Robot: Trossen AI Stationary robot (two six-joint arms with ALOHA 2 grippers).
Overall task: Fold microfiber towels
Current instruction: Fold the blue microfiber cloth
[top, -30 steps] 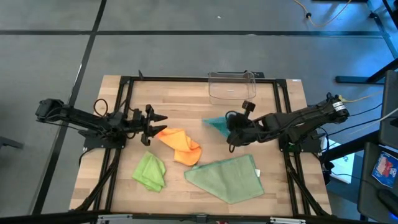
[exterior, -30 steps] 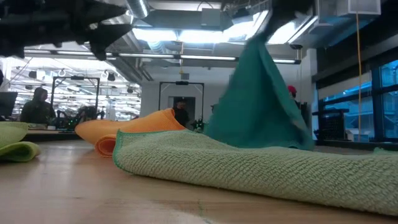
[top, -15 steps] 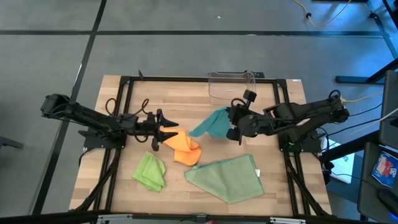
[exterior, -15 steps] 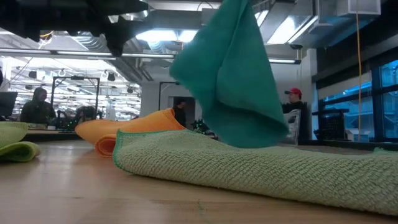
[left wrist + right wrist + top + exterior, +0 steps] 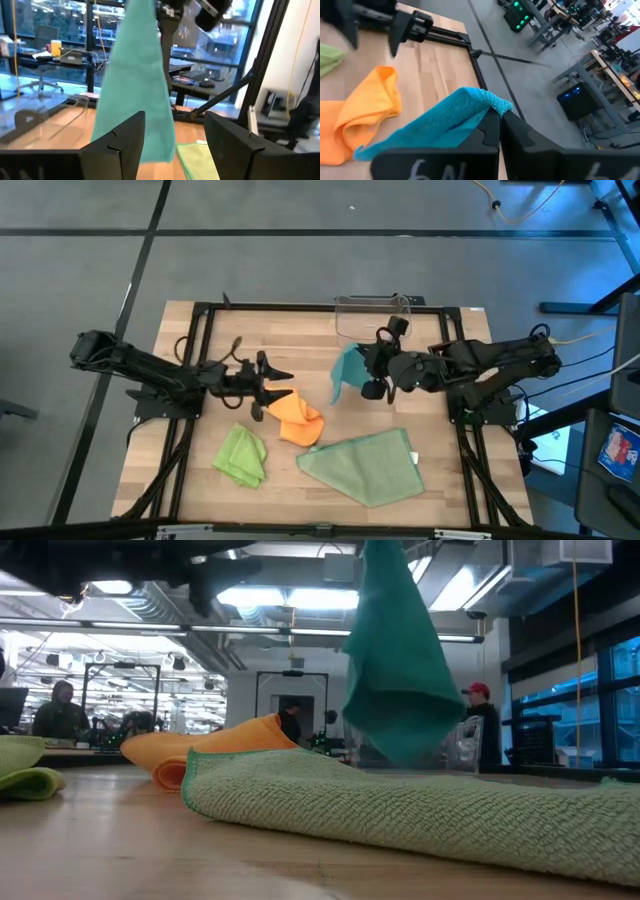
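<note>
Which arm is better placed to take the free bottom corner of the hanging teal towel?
Left: its open gripper faces the teal towel, which the right gripper already holds up.

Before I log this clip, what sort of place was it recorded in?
Probably an open robotics lab or workshop: a wooden table in a black metal frame, exposed ceiling ducts, and workbenches with people behind.

Right gripper [image 5: 366, 372] clamped, raised; left gripper [image 5: 283, 383] apparently spread.
</note>
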